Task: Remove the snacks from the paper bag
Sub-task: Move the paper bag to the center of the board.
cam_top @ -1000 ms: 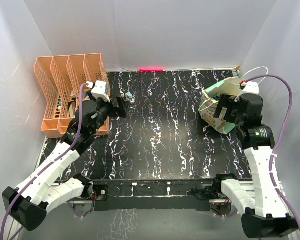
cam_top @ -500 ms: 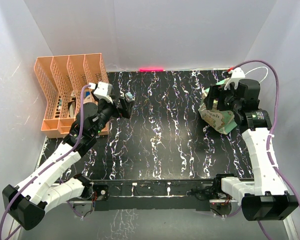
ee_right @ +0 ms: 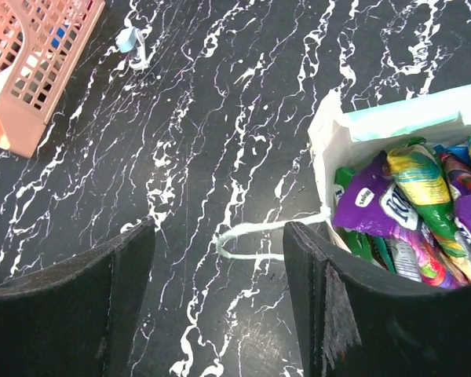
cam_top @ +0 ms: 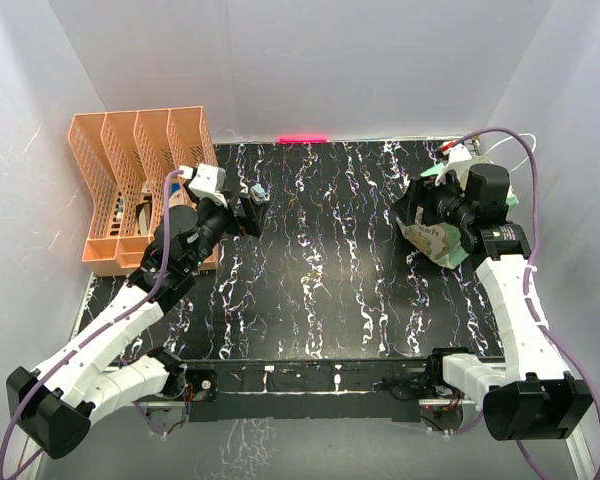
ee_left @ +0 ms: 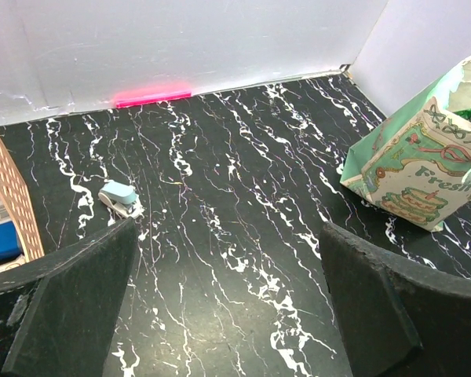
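The paper bag [cam_top: 437,238] stands at the right of the table, cream with mint-green sides, and also shows in the left wrist view [ee_left: 416,161]. In the right wrist view its open mouth [ee_right: 392,119] holds the snacks: a purple packet [ee_right: 367,208], a green-and-yellow one [ee_right: 421,182] and others packed tight. My right gripper [cam_top: 417,207] is open and empty just left of the bag's mouth; seen from its wrist, the gripper [ee_right: 220,302] hovers over the bag's white string handle [ee_right: 247,239]. My left gripper [cam_top: 245,215] is open and empty above the table, far from the bag [ee_left: 228,294].
An orange slotted file rack [cam_top: 130,185] stands at the back left, also in the right wrist view [ee_right: 27,63]. A small pale-teal item [cam_top: 257,192] lies on the table beside the left gripper, also in the left wrist view [ee_left: 119,198]. White walls enclose the table.
My right arm has swung back and turned, so its gripper now points left over the bag's near-left edge. The bag has stayed in place. My left arm has barely moved.
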